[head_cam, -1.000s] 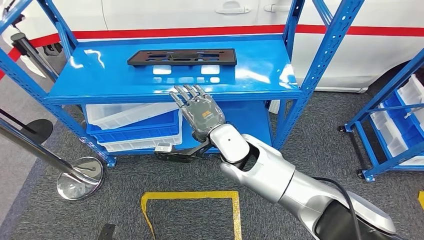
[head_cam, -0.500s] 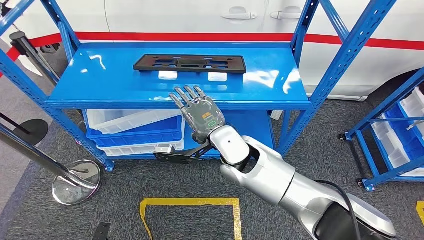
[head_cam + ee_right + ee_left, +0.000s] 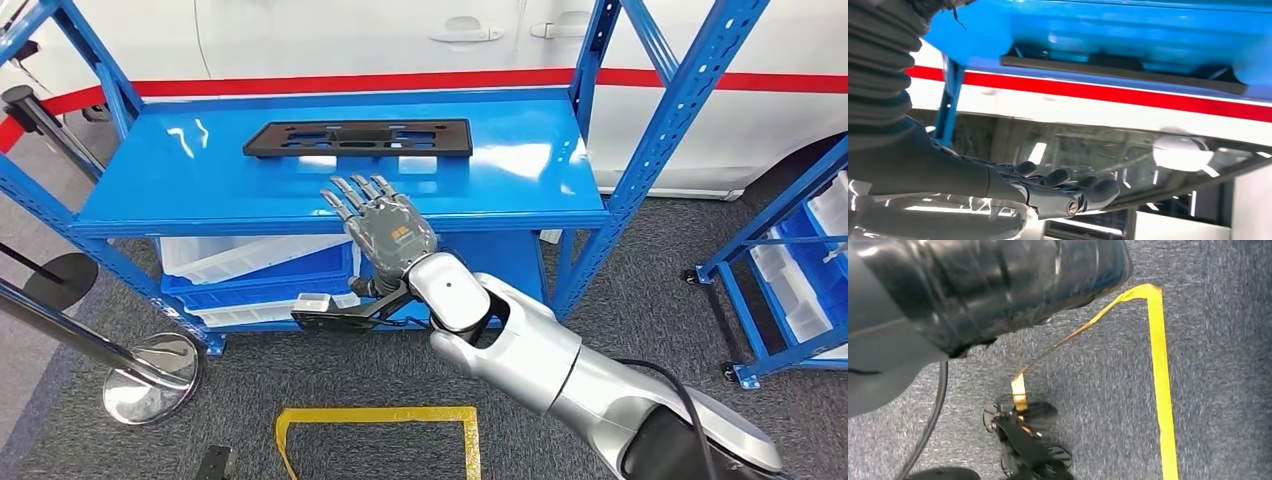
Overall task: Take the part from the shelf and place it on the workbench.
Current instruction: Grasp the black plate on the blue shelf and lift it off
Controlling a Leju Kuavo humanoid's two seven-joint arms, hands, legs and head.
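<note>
A flat black part point(image 3: 358, 138) with several cut-outs lies on the blue shelf top point(image 3: 200, 185), toward the back middle. In the right wrist view the black part point(image 3: 1118, 75) appears as a thin dark strip against the blue surface. My right hand point(image 3: 380, 225) is raised at the shelf's front edge, a short way in front of the part. Its fingers point(image 3: 352, 190) are straight and spread, holding nothing. The right hand point(image 3: 1048, 192) also shows with its fingers stretched out and empty.
White and blue bins point(image 3: 262, 262) sit on the lower shelf. Blue uprights point(image 3: 668, 120) frame the shelf. A stanchion base point(image 3: 152, 365) stands on the floor at left, a second blue rack point(image 3: 790, 250) at right. Yellow tape point(image 3: 375, 418) marks the grey carpet. A white car point(image 3: 400, 40) stands behind.
The camera has shifted, so the whole scene sits slightly left and lower in frame. My right hand has stayed spread at the shelf's front edge, and the part has not moved on the shelf.
</note>
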